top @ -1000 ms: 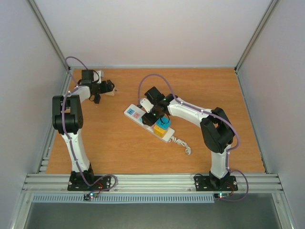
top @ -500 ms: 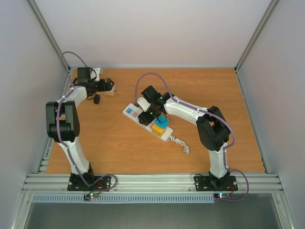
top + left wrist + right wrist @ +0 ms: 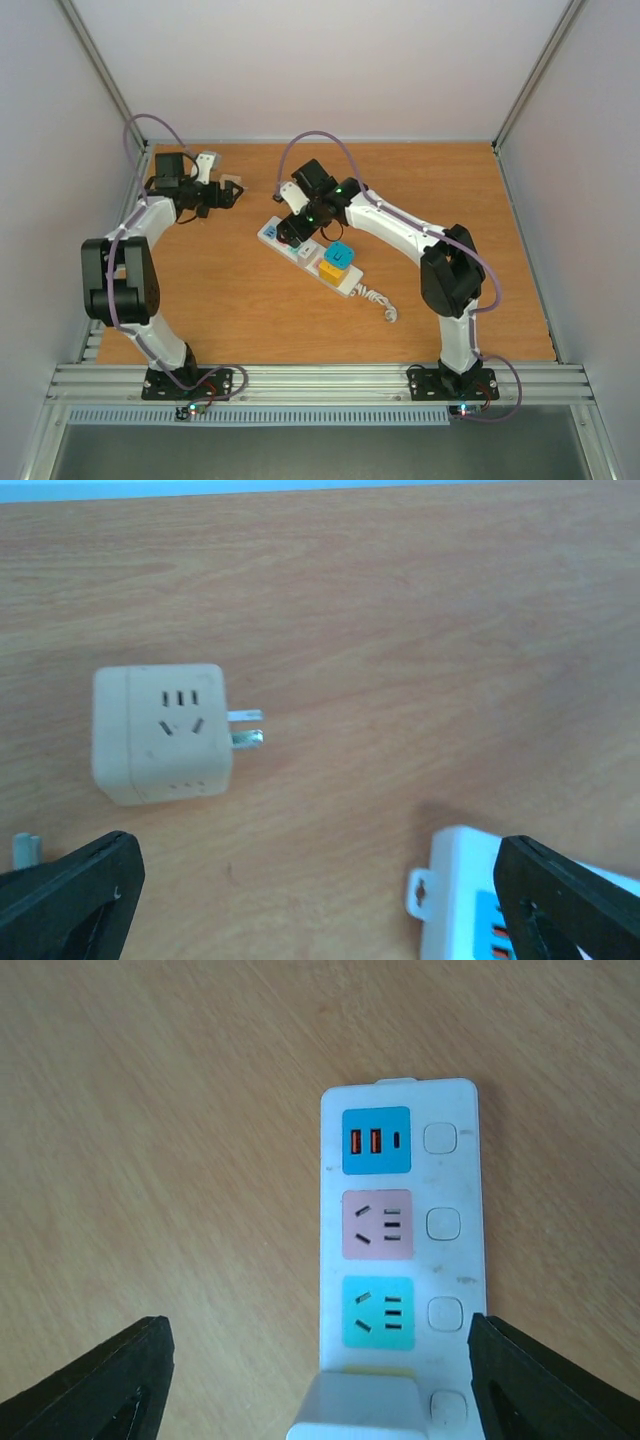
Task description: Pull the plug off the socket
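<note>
The left end effector (image 3: 318, 872) hangs with its fingers spread wide and nothing between them. Compared with a second ago, we find it raised higher above the bench, its elbow swung out left. A beige cube plug (image 3: 163, 734) lies free on the bench (image 3: 230, 300) just ahead of it, prongs bare. The right end effector (image 3: 318, 1345), likewise gaping and empty, has slid from the strip's middle to its upper-left end. The socket (image 3: 290, 242) lies diagonally at the centre of the overhead view. It is white, with blue, pink and teal outlets, and carries a white plug (image 3: 352, 1408), a yellow block (image 3: 329, 270) and a blue block (image 3: 341, 253). Its cord (image 3: 382, 303) curls at the lower right. The bench is orange-brown wood grain, enclosed by pale walls (image 3: 300, 70).
</note>
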`<control>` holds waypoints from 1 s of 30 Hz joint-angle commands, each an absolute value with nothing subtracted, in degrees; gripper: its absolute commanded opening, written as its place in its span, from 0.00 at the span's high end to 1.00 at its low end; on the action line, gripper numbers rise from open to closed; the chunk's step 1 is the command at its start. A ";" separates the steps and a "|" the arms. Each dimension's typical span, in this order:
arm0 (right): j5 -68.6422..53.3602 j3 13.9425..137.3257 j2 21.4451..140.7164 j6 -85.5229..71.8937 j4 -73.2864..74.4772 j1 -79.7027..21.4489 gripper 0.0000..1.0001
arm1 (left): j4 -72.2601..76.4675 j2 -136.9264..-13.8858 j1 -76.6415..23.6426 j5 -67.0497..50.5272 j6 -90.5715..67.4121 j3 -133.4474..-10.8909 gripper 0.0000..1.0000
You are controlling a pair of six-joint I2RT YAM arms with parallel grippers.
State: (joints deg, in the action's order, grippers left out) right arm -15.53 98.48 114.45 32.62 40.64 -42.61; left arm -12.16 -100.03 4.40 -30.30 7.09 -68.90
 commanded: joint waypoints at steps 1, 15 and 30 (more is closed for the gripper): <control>-17.81 96.66 107.36 30.11 41.89 -42.13 0.16 | -13.09 -93.66 3.47 -34.25 13.20 -65.08 0.03; -24.75 71.00 84.70 28.75 38.58 -30.49 0.05 | -23.76 -86.98 -6.64 -37.72 25.88 -60.92 0.06; -36.36 60.30 84.36 27.03 32.75 -24.30 0.17 | -24.87 -88.21 -16.34 -39.56 27.13 -60.20 0.14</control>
